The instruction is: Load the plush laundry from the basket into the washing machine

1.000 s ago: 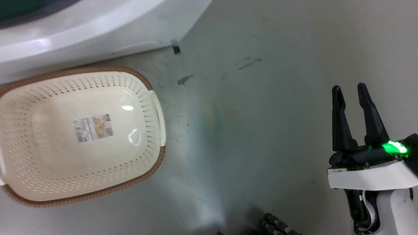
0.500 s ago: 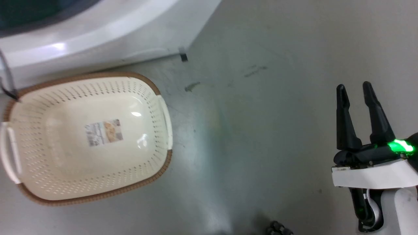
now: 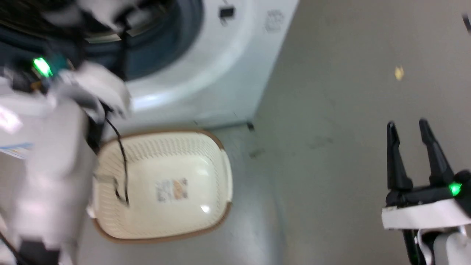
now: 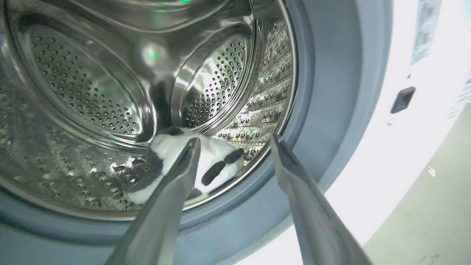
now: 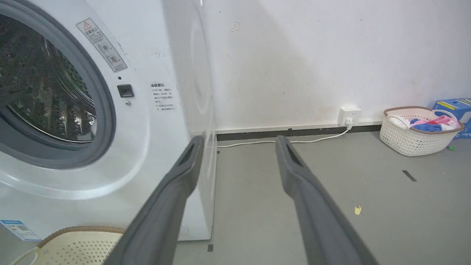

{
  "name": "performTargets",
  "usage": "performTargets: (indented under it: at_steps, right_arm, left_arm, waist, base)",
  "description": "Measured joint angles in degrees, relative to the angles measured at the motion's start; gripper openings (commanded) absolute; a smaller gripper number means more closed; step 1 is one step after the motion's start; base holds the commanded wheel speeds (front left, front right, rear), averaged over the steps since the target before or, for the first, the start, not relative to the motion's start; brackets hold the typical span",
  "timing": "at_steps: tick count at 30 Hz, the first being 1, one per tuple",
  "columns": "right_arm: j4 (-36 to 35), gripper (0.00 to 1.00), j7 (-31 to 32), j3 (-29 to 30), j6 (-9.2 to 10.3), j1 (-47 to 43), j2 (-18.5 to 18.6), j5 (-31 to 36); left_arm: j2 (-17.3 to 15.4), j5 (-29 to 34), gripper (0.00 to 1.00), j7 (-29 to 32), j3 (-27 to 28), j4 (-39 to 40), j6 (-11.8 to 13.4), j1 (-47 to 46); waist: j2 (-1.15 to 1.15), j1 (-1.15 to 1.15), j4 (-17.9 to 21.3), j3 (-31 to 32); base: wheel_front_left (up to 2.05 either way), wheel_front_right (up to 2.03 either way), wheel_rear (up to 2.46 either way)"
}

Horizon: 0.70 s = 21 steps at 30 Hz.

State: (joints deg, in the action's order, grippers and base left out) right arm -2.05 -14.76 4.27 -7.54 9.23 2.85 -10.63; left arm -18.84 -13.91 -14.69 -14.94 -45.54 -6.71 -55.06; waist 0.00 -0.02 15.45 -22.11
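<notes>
Plainly, the large white front-loading washing machine (image 3: 220, 66) dominates the head view from ten to twelve o'clock. Its grey rubber seal and shiny perforated steel drum (image 4: 92, 81) stand open to the left wrist view, so the mouth is free to take a load.

Below it, on the grey floor (image 3: 331, 110), sits the small cream perforated plastic basket with the brown woven-look rim (image 3: 217, 141), at about seven o'clock in the head view. It is just beside the foot of the machine, I judge so that a lift from one to the other is short. Its floor shows a label and no laundry.

The plush laundry, a fluffy white panda-like soft toy with black eye patches, ears and limbs (image 4: 217, 156), lies inside the drum. It rests low on the steel wall near the front lip, at about six o'clock of the opening, partly hidden behind one finger in the left wrist view. From how things lie, the loading itself looks done.

The left pincer (image 4: 235, 140) points into the drum mouth with its fingers spread wide and pinching nothing. The toy sits beyond the tips, so the spread reads as a letting-go posture. Its pale forearm (image 3: 48, 165) shows blurred at nine o'clock in the head view.

The right pincer (image 3: 407, 123) hangs at four o'clock, well apart from machine and basket. Its fingers are spread and empty, seemingly parked out of the way.
</notes>
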Motion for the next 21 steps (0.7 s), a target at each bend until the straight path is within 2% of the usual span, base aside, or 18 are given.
performTargets:
  at_steps: [6,10,21]
  right_arm:
    - [1.1,1.00,0.0,-0.4,0.00,-4.2,0.0,2.5]
    - [1.5,1.00,0.0,-0.7,0.00,-6.5,0.0,3.0]
    - [3.4,1.00,0.0,-2.8,0.01,-11.0,0.0,3.6]
  left_arm:
    - [3.1,1.2,1.00,0.0,0.8,15.5,0.9,18.2]
    - [5.8,1.2,1.00,0.0,2.1,23.3,3.0,28.4]
    - [8.9,1.7,1.00,0.0,6.9,32.0,6.8,48.7]
  waist:
    - [0.00,0.00,-4.2,8.4]
    - [0.00,0.00,-7.0,13.2]
    - [0.00,0.00,-12.3,21.6]
  base:
    - [0.00,0.00,0.00]
    - [0.00,0.00,0.00]
    - [0.00,0.00,0.00]
